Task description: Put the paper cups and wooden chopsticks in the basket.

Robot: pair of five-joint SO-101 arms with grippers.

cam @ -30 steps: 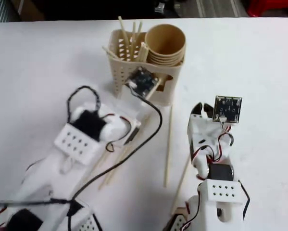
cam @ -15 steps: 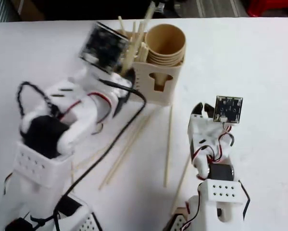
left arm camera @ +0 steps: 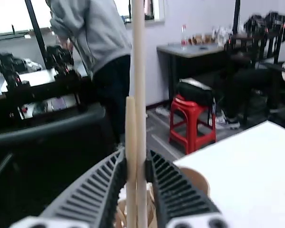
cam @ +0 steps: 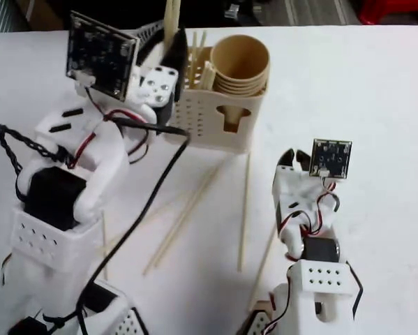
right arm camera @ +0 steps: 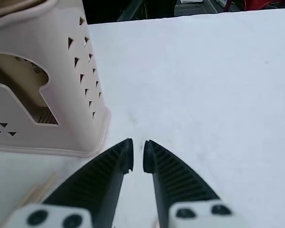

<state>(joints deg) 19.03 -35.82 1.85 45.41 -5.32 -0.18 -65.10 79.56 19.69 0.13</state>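
The beige perforated basket [cam: 215,118] stands at the back of the white table, with stacked paper cups [cam: 240,63] in its right half and several wooden chopsticks [cam: 197,43] leaning in its left half. My left gripper [cam: 167,52] is raised at the basket's left rim, shut on two chopsticks [left arm camera: 138,95] held upright. Several loose chopsticks [cam: 245,209] lie on the table in front of the basket. My right gripper [right arm camera: 138,154] rests low by the basket's right front corner [right arm camera: 92,118], jaws together with nothing between them.
The left arm's black cable [cam: 149,202] hangs across the loose chopsticks [cam: 184,216]. The right arm's body [cam: 313,230] sits on the table's right front. Bare table [cam: 362,98] lies to the right of the basket.
The left arm rose from the table in front of the basket, carrying the chopsticks up to the basket's left rim and turning them upright. The right arm stayed still.
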